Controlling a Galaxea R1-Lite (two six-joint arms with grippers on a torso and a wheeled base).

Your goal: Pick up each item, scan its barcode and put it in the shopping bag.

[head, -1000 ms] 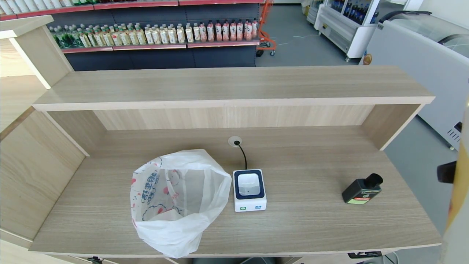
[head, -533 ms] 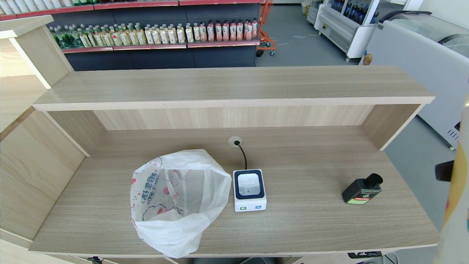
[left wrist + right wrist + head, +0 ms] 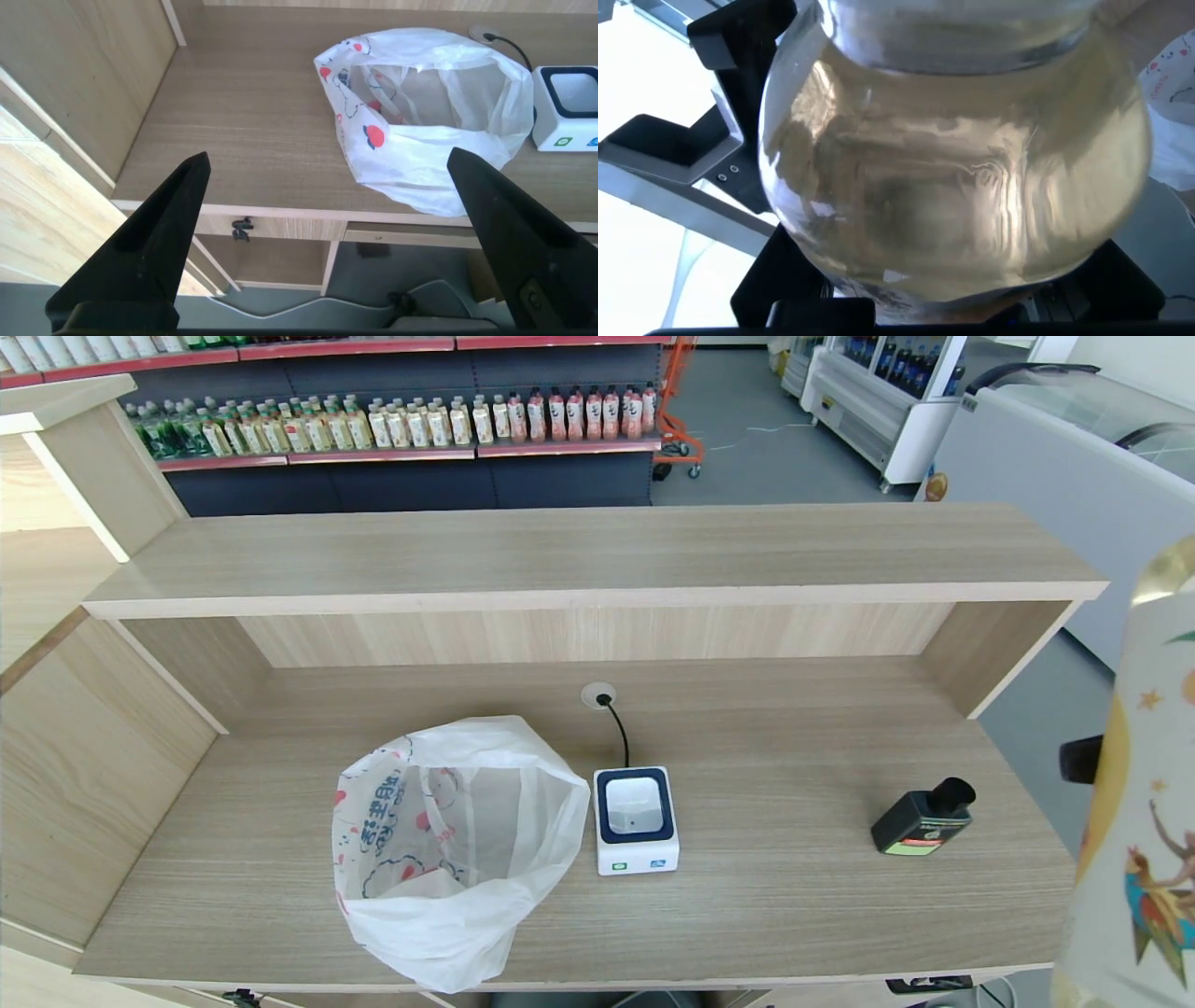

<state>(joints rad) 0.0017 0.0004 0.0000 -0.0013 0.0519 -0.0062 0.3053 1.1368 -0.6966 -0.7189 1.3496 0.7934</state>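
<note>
A white plastic shopping bag (image 3: 457,849) stands open at the counter's front left, also seen as the bag (image 3: 420,112). Right beside it sits the white barcode scanner (image 3: 635,819) with its dark-framed window facing up. A small black bottle (image 3: 922,819) stands upright at the right. At the right edge, close to the head camera, hangs a large drink bottle (image 3: 1134,803) with a pale cartoon label; its clear upper part with yellowish liquid (image 3: 952,159) sits in my right gripper (image 3: 952,289), which is shut on it. My left gripper (image 3: 327,233) hangs open off the counter's front left edge.
A raised wooden shelf (image 3: 597,555) runs along the back of the counter, with side walls left and right. The scanner's black cable (image 3: 616,728) leads to a grommet hole behind it. Bare counter (image 3: 784,784) lies between scanner and black bottle.
The drink bottle in my right gripper has moved leftward from the right edge and takes up more of the head view. Bag, scanner and black bottle have not moved.
</note>
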